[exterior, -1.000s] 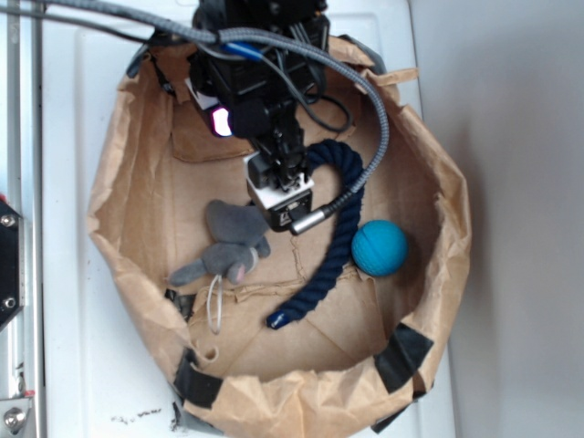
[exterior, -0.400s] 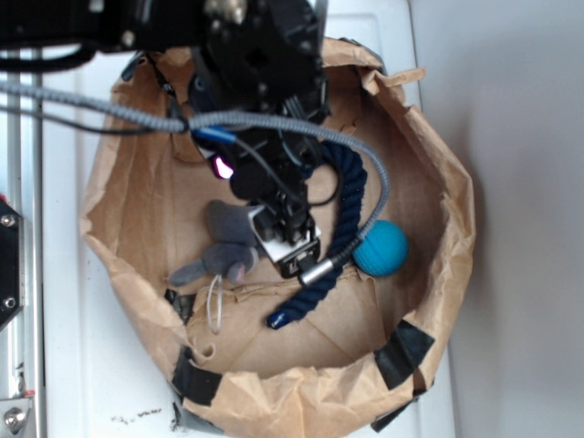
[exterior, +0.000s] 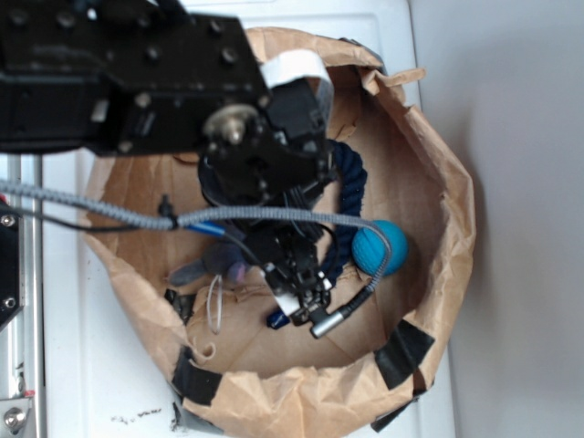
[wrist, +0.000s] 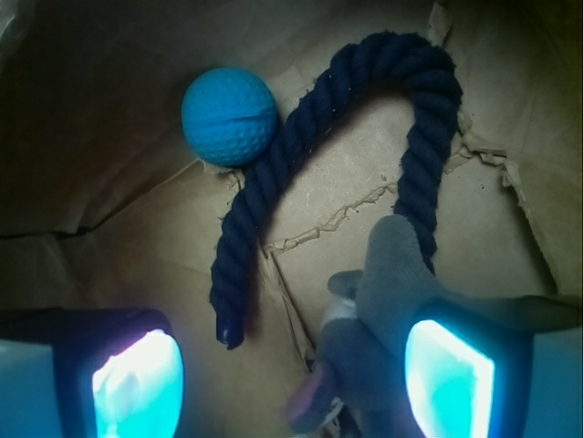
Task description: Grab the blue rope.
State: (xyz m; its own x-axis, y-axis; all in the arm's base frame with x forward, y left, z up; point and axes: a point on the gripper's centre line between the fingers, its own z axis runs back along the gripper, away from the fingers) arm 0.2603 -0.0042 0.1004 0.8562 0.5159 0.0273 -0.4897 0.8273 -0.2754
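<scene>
Seen from the wrist, the gripper (wrist: 292, 365) hangs with fingers spread wide and nothing held. The grey plush mouse (wrist: 383, 319) sits against its right-hand finger. Beyond, the blue rope (wrist: 301, 155) arches like a hook across the brown paper bag's (exterior: 429, 192) floor, one end lying between the fingers. Farthest, the teal ball (wrist: 228, 116) touches the rope. No writing is legible.

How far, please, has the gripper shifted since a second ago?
Yes: the gripper moved down the picture, from the rope's bend toward its lower end.
</scene>
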